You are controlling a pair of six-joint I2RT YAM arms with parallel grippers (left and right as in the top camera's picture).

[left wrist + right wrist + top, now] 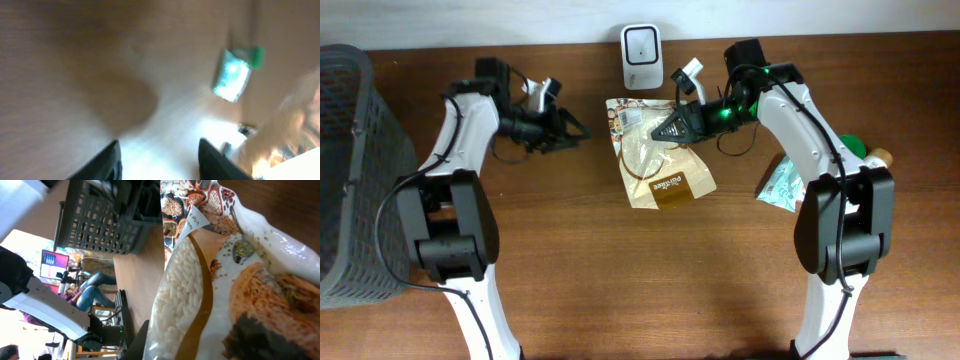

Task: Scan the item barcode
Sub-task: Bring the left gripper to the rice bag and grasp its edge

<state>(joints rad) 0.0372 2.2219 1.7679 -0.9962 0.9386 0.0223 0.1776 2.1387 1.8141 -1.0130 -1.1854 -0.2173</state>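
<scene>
Right gripper holds rice pouch [655,160] above wooden table, brown label [670,186] illegible.

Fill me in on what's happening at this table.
The right gripper is shut on the top part of the rice bag, which is held up above the table just in front of the white scanner. The left gripper hovers beside the bag, jaws apart, holding nothing.
</scene>
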